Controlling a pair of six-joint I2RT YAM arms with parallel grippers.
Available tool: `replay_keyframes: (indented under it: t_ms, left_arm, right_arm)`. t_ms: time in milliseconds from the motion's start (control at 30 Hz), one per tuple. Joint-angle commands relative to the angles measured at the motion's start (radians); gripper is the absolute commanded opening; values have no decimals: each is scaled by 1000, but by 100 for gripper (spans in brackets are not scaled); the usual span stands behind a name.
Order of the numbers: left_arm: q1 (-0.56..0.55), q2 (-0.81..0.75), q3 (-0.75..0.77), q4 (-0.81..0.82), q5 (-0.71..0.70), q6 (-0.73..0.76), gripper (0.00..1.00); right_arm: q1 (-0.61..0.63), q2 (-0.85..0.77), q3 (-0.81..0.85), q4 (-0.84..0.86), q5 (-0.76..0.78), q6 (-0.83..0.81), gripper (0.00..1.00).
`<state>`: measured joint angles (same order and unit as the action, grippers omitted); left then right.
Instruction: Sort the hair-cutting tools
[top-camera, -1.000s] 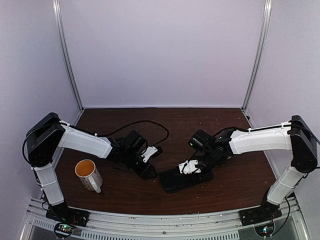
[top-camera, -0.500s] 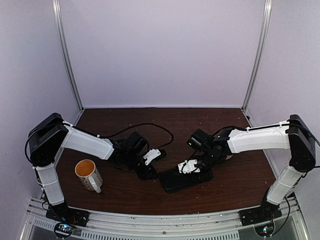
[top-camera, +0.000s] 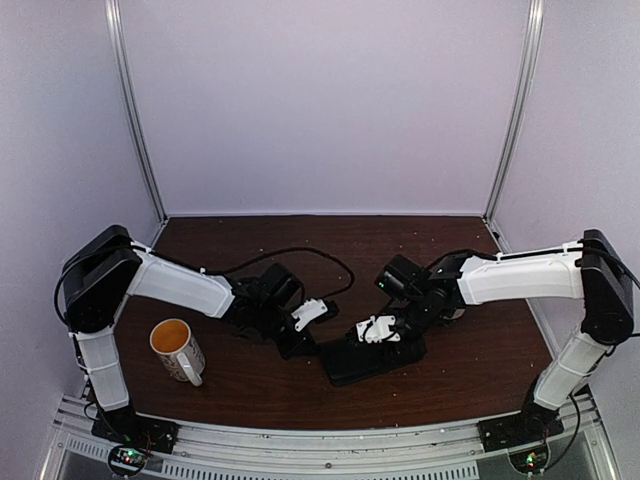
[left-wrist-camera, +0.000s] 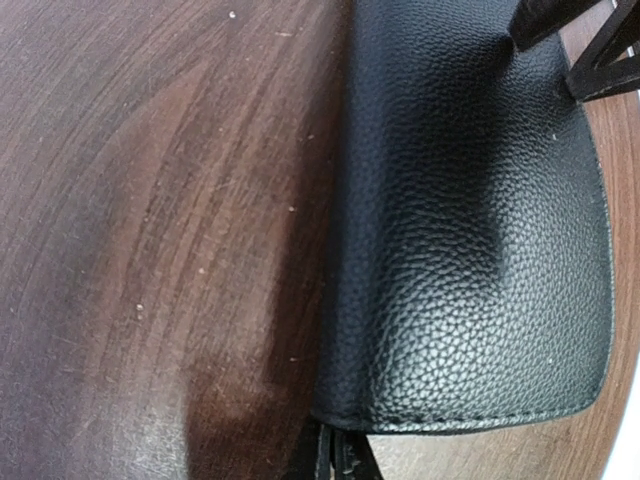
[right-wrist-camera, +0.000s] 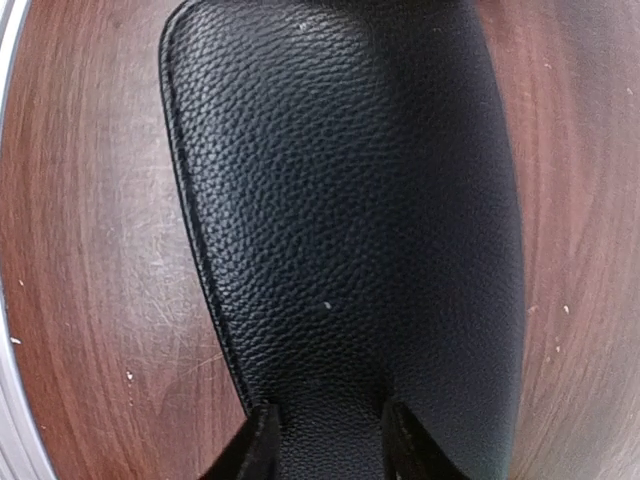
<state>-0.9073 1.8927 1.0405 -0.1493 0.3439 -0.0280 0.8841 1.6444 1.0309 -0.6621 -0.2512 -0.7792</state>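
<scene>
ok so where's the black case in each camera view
Top external: the black case lies low centre, right of the mug.
Left wrist: the case fills the right half, its rounded edge near the bottom.
Right wrist: the case fills the middle, top to bottom.
Shared landmark: the brown table under it.

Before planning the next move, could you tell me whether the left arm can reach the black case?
Probably yes: the left gripper sits at the edge of the black case, nothing between them; the right gripper is over its far end.
</scene>
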Motion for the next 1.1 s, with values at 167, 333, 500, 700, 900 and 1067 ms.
replay_keyframes:
  t_ms: [167, 333, 500, 700, 900, 1067]
  left_arm:
    - [18, 72, 140, -56, -28, 36, 0]
    - [24, 96, 174, -69, -20, 36, 0]
    - [25, 104, 192, -82, -19, 38, 0]
    - [27, 104, 186, -80, -15, 36, 0]
    - [27, 103, 195, -87, -6, 28, 0]
    - [27, 92, 195, -108, -17, 20, 0]
  right_arm:
    - [81, -62, 16, 8, 15, -24, 53]
    - [144, -13, 33, 74, 59, -5, 56]
    - [197, 38, 52, 163, 186, 63, 57]
    - [242, 80, 29, 243, 315, 116, 53]
    - [257, 134, 33, 242, 341, 151, 51]
    - [257, 190, 53, 237, 415, 183, 47]
